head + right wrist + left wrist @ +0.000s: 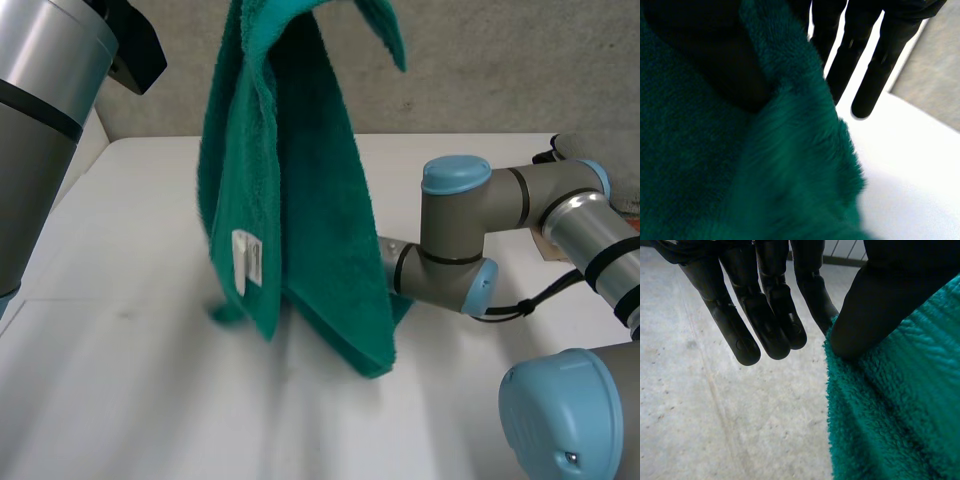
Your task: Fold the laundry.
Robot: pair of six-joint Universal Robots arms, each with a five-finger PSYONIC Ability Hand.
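Left hand [771, 315] seemingly pinches towel [300, 200] edge above table [130, 390].

White table [140, 400], surface plain, one faint dark mark [125, 315] toward its left side. Green towel [300, 200] hangs over the middle; its lowest folds reach the tabletop, actual contact not confirmed.

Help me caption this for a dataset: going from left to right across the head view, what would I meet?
Left arm → green towel, hanging, with its white tag on the side nearer the left arm → right arm, reaching in towards the towel's lower part.
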